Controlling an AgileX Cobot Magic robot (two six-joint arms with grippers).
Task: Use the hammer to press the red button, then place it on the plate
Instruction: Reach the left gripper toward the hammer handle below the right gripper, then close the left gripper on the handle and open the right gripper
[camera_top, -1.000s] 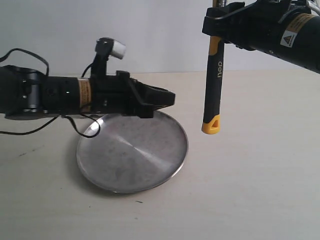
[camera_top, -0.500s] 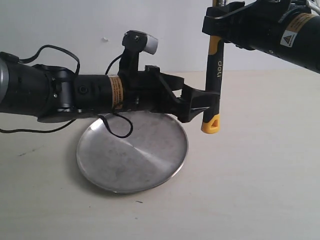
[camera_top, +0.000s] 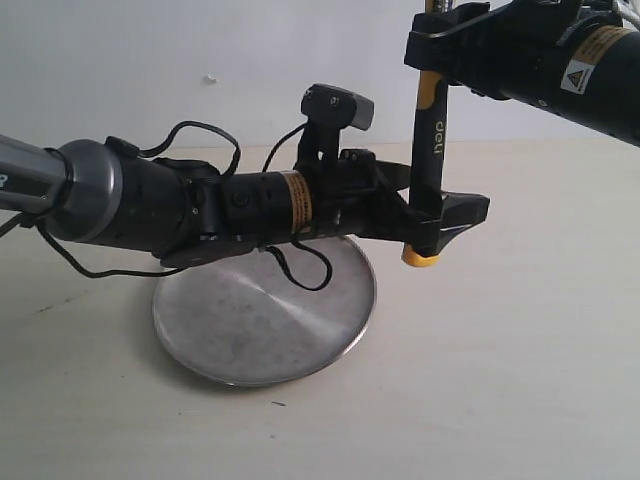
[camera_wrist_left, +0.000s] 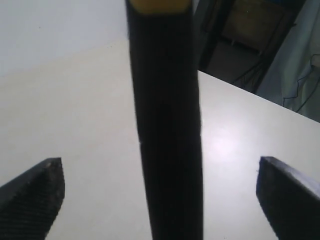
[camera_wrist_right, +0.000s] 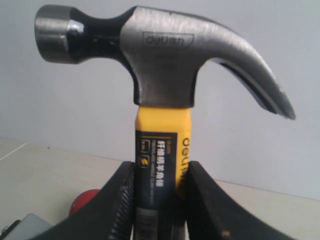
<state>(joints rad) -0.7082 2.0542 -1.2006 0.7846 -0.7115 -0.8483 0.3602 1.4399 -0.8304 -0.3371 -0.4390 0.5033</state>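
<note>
Exterior view: shows the hammer (camera_top: 432, 140) hanging upright over the bench (camera_top: 520, 360), yellow looped end down and clear of the surface, close to the right edge of the plate (camera_top: 240, 340) as seen from here. Shows the right gripper (camera_top: 431, 55) clamped on the handle at the yellow neck, with the head cut off by the top of the frame. Shows the left gripper (camera_top: 442, 208) reaching in level from the left, above the plate, jaws spread wide with one on each side of the handle's lower end, just above the yellow loop. Plate lying flat on the bench. Left wrist view: looks along the spread jaws at the hammer (camera_wrist_left: 167, 125), its black handle standing between the two fingers (camera_wrist_left: 35, 195). Pale bench (camera_wrist_left: 75, 100) visible on both sides of the handle, neither finger touching it. Right wrist view: shows the hammer (camera_wrist_right: 165, 55) upright, dark metal head and claw on top, yellow neck with lettering below. Right gripper (camera_wrist_right: 157, 200) jaws closed on the handle just under the neck. Red button (camera_wrist_right: 82, 202) low on the bench beside one finger, partly hidden.
</note>
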